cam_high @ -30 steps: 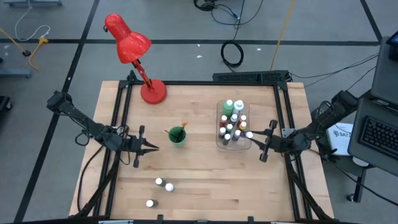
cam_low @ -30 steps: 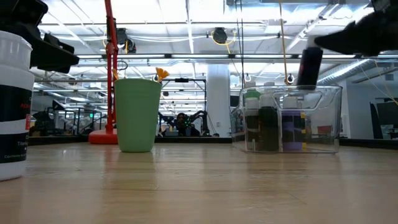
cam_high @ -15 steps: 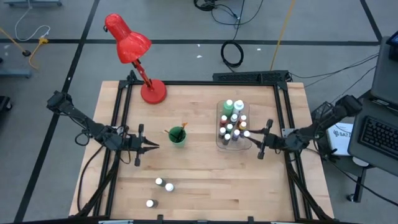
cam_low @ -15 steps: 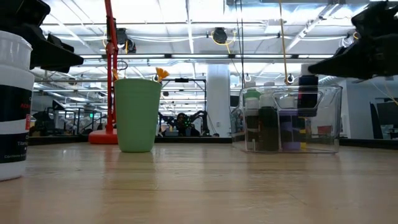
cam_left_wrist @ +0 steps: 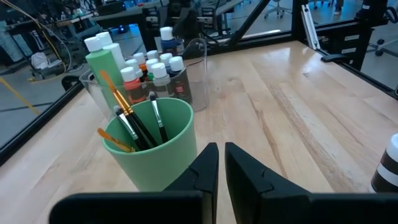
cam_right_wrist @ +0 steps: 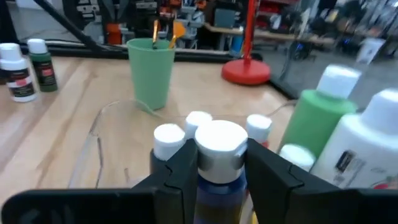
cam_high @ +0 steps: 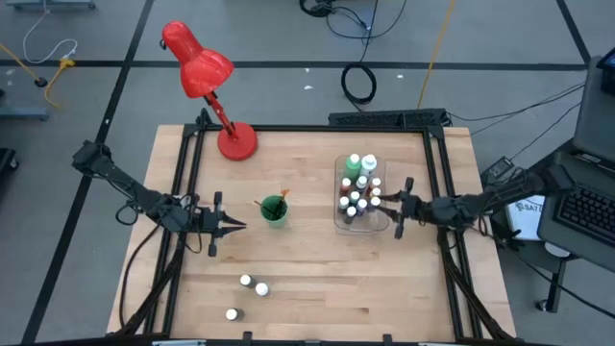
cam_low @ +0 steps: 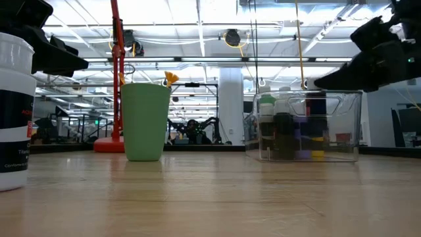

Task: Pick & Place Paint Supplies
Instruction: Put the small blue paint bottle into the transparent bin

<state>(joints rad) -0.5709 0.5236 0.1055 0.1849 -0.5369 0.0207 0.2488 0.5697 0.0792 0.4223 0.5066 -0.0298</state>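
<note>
So the right gripper (cam_right_wrist: 219,163) is moving down over the clear tray (cam_high: 338,223) near the table's (cam_high: 317,279) right edge, and a small white-capped bottle (cam_right_wrist: 219,149) is clamped between its fingers (cam_right_wrist: 180,171), with the jaws closed only as far as the bottle's neck lets them. The bottle is held upright, long axis vertical, straight above the cluster of bottles already standing in the tray (cam_high: 357,192), so the whole thing hinges on a gap being directly below it (hard to tell from the wrist view which slot is actually free, the caps are packed tight). From the low view the bottle looks to be partly down behind the tray wall already. The left gripper (cam_high: 233,228) is shut on nothing, waiting just beside the green cup (cam_high: 274,210) with the brushes (cam_left_wrist: 134,124) in it. Three loose bottles (cam_high: 248,288) are left near the front edge, and the left arm is clearly nearer to those.
</note>
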